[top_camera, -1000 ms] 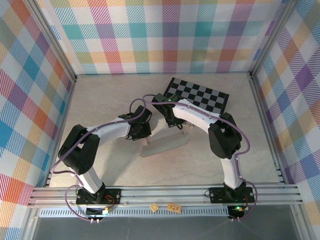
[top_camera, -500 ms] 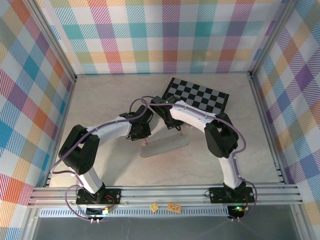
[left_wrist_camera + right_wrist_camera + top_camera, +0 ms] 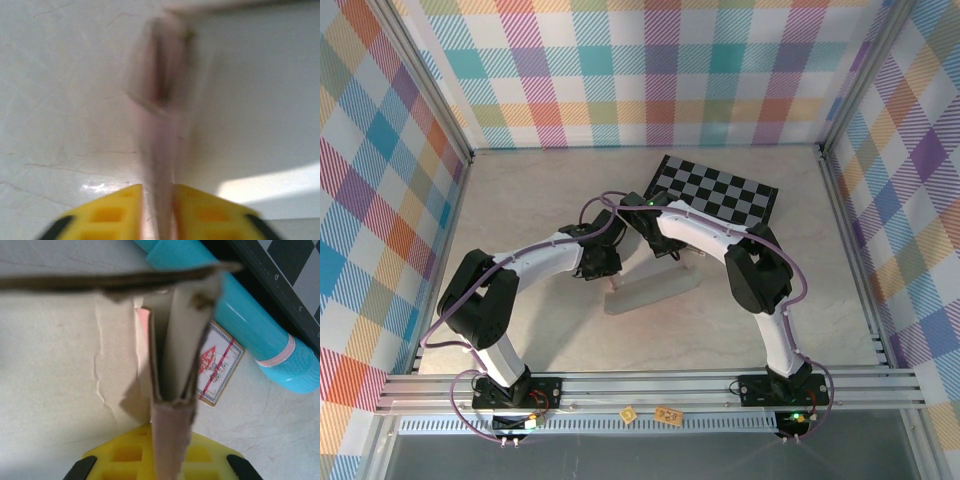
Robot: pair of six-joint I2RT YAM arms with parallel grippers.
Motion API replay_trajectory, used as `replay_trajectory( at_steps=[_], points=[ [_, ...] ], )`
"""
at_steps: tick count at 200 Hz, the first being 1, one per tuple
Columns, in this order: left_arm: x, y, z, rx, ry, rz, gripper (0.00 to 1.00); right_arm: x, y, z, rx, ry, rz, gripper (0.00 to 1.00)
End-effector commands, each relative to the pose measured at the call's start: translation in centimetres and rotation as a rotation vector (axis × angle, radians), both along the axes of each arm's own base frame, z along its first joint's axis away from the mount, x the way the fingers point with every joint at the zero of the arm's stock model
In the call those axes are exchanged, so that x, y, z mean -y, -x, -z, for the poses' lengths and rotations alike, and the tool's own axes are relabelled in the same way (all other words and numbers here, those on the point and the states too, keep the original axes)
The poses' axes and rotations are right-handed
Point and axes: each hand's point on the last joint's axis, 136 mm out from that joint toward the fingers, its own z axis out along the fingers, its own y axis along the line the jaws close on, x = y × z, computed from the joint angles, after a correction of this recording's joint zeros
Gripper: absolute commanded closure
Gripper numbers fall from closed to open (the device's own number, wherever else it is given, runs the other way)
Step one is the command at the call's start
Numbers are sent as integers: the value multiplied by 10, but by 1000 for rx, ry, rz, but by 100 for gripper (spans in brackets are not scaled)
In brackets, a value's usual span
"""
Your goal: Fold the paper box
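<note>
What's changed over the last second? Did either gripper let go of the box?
The right gripper edged slightly down, and the paper box's low panel shifted a little with it. The left gripper is opening to let go; the right stays shut on the box. The checkered board has not moved.

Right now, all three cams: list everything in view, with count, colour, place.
paper box: one, dusty pink, partly folded, mid-table between the arms
checkered board: one, black and grey, far side, right of centre
tube: one, cyan with a pink band, along the board's edge
card pack: one, white with red print, next to the tube
tags: two, orange, on the front rail
table: one, beige marbled
left claw: one, yellow fingers, opening around a box flap
right claw: one, yellow fingers, shut on the box's folded edge
</note>
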Motion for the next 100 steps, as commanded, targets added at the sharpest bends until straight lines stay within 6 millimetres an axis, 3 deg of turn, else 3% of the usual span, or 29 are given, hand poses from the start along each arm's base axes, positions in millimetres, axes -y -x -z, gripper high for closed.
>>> replay_trajectory(
  at_steps=[1, 33, 57, 76, 100],
  points=[
    [-9, 0, -23, 24, -26, -21, 64, 12, 7, -4, -32, 51, 22, 100],
    [-3, -9, -72, 95, 25, -37, 55, 8, 11, -1, -61, 13, 44, 100],
    [-4, -4, -88, 81, 47, -61, 40, 7, 12, 2, -84, -18, 71, 100],
    [-10, 1, -95, 80, 55, -91, 39, 6, 12, 1, -90, -36, 82, 100],
    [-25, -3, -126, 155, 56, -140, 41, 4, 15, 0, -113, -67, 111, 100]
  ],
)
